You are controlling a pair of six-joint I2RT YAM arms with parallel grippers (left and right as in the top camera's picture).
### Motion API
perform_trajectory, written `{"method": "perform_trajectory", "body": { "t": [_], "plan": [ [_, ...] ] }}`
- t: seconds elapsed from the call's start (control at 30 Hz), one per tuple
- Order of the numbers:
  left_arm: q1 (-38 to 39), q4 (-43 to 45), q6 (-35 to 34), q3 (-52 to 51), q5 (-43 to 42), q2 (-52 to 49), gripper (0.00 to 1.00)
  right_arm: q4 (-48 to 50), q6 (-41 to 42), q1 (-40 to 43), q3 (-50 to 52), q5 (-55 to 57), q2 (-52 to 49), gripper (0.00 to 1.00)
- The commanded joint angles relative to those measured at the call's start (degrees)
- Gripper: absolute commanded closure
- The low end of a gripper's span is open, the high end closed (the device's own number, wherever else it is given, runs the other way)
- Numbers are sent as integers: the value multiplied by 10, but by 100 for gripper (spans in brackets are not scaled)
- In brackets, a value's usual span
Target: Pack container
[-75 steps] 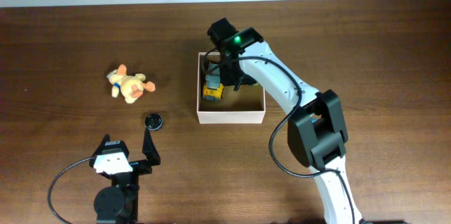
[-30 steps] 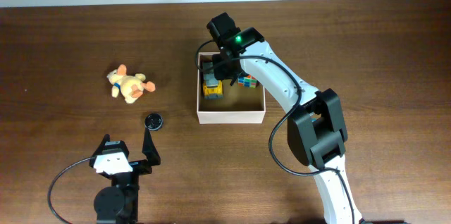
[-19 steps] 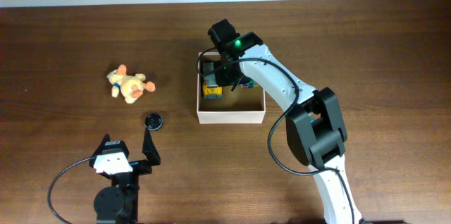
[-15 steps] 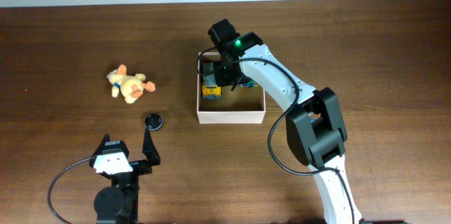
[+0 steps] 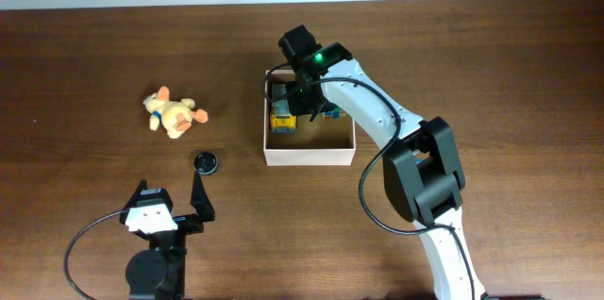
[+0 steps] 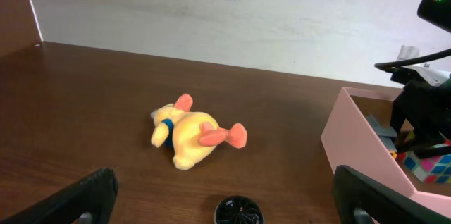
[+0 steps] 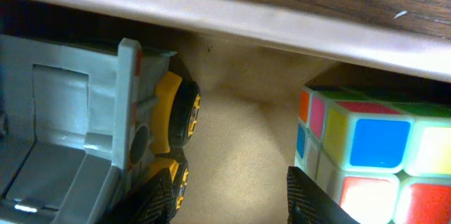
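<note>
Here, R pincer (image 7: 231,197) sits btwn toy truck (image 7: 77,125) & cube (image 7: 366,146) in container (image 5: 310,157).

You look straight down on the whole worktop (image 5: 94,55) from overhead. Your left wrist view sits low, facing the container (image 6: 359,146) from well apart. Your right wrist view peers closely inside that same container.

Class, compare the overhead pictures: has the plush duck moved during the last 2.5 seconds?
No. The plush duck lies in the same spot and pose as before, up and to the left of the black cap, which also has not shifted.
</note>
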State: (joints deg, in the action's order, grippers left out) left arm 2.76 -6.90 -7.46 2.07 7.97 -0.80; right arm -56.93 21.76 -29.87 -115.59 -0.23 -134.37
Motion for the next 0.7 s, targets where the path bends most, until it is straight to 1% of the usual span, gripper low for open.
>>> {"method": "perform_trajectory", "body": {
  "t": [0.0,0.5,0.67],
  "plan": [
    [-2,2,9,-3,8,5,1,2,-5,13,3,11,-10,53],
    [-2,2,9,-3,8,5,1,21,-6,29,3,9,-10,53],
    [-2,2,9,-3,8,5,1,32,-30,29,3,6,-10,53]
  ]
}}
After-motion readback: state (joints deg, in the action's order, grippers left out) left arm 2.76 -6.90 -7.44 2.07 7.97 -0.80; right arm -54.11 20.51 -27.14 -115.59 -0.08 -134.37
